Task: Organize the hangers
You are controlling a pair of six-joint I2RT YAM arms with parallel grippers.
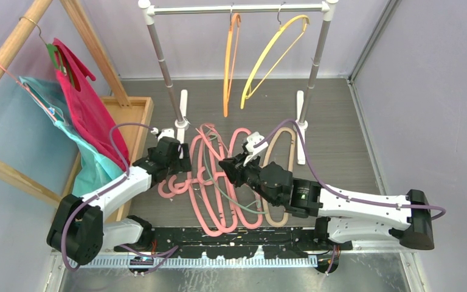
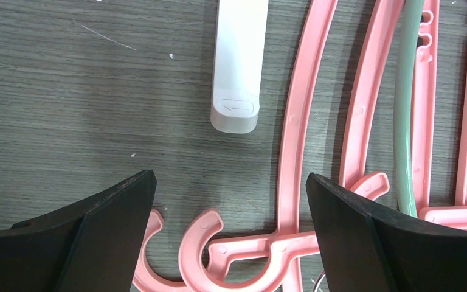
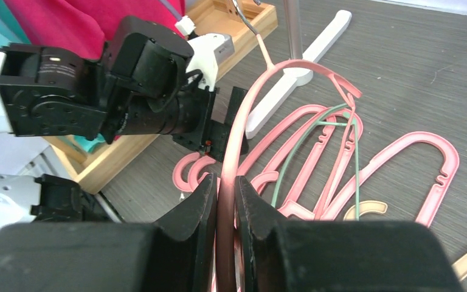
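Currently the right gripper (image 3: 225, 182) has its fingers closed on one arm of a thin pink hanger (image 3: 261, 79). That hanger rises clear of the pile, and its metal hook points toward 12 o'clock in the right wrist view. The left gripper (image 2: 231, 182) hovers over the desk (image 1: 352, 121) with its fingers spread wide and nothing between them. Below it in the left wrist view, two pink hooks (image 2: 200, 243) lie flat at 6 o'clock and the white rack foot (image 2: 238, 61) lies at 12 o'clock. Seen from overhead, the thick pink hangers (image 1: 210, 182) lie heaped and overlapping at mid-desk, between the two grippers. A thin grey-green hanger (image 2: 404, 121) is threaded across that heap, touching several of the pink arms. The beige hanger (image 1: 267, 155) lies flat just beside the heap at its 3 o'clock side, partly under the right arm. At 12 o'clock the rack rail (image 1: 237, 9) carries two hangers, hung apart from each other: an orange hanger (image 1: 227, 67) and a yellow hanger (image 1: 256, 70). A wooden tray (image 1: 140, 115) sits at 9 o'clock of the heap. Above the tray, on a wooden frame at 10 o'clock, hang a red cloth (image 1: 79, 97) and a teal cloth (image 1: 42, 97).
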